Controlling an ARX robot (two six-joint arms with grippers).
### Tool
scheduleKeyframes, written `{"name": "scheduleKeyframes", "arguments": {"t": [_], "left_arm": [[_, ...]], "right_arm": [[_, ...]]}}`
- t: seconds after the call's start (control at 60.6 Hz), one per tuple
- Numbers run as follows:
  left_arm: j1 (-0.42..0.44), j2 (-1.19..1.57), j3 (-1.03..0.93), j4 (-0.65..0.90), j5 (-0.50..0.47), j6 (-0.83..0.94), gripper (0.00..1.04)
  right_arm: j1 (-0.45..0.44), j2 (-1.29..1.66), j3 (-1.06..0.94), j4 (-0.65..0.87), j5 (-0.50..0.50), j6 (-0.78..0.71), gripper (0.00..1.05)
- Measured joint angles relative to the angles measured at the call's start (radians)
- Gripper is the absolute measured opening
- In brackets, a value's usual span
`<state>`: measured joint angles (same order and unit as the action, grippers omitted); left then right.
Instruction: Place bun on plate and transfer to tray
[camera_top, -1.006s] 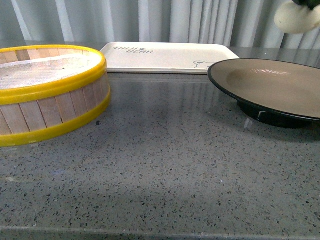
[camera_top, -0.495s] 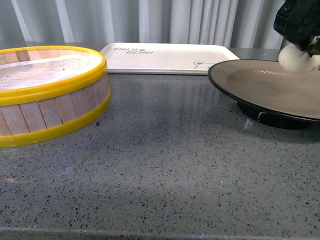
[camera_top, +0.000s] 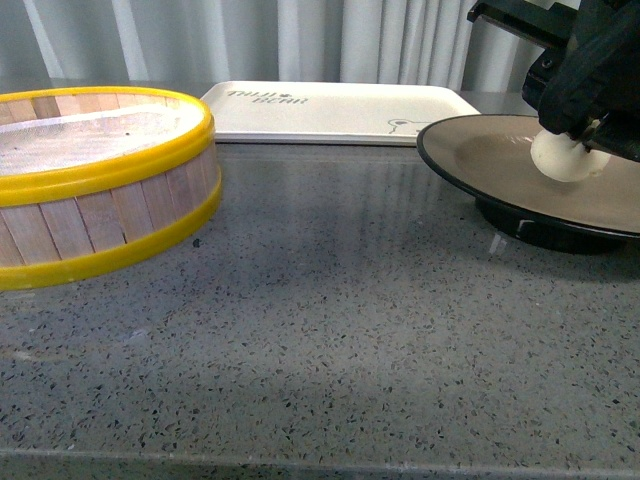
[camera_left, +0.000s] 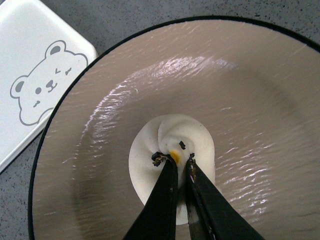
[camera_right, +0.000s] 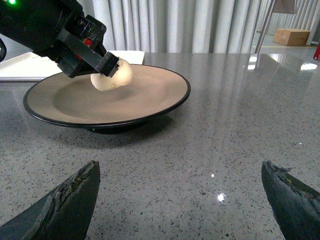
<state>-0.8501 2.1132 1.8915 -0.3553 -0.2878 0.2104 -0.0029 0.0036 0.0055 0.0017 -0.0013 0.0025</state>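
The left gripper (camera_left: 179, 162) is closed on the bun (camera_left: 150, 160), its two dark fingers pinched together on the twisted knot at the bun's top. The pleated top points straight up into the fingers and the rounded underside faces down toward the plate (camera_top: 470, 150). The bun is nearly round and shows no clear long axis; from the left wrist camera it looks only slightly oval. It is over the tan inside of the plate, close to the middle. It is low against the surface, but the pictures do not settle whether it touches or hangs just clear.

In the front view the plate stands on the grey speckled table (camera_top: 330, 330) at about 2 o'clock, with the left arm's black body coming down over it from above. The cream tray (camera_top: 330, 115) lies flat at 12 o'clock at the far side of the table, its long axis running left to right. Its near right corner is just beside the plate's rim at about 10 o'clock from the plate. The bear drawing (camera_left: 42, 82) sits in that corner. A wooden basket with yellow rims (camera_top: 100, 200) stands at 9 o'clock, well apart from the plate.

The right gripper (camera_right: 179, 164) is spread wide with nothing between its fingers, low over the table and well apart from the plate, facing it.
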Motion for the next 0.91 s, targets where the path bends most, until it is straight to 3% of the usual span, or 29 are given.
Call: {"name": "scheduleKeyframes", "arguments": {"t": [0.181, 0.808, 0.907], "left_arm": [[-0.001, 0.006, -0.006, 0.000, -0.001, 0.002, 0.05], [0.006, -0.004, 0.019, -0.021, 0.030, -0.042, 0.99], [0.020, -0.042, -0.002, 0.010, 0.044, -0.065, 0.98]], "right_arm": [[0.000, 0.000, 0.000, 0.000, 0.000, 0.000, 0.96], [0.000, 0.000, 0.000, 0.000, 0.000, 0.000, 0.96], [0.000, 0.000, 0.000, 0.000, 0.000, 0.000, 0.96]]}}
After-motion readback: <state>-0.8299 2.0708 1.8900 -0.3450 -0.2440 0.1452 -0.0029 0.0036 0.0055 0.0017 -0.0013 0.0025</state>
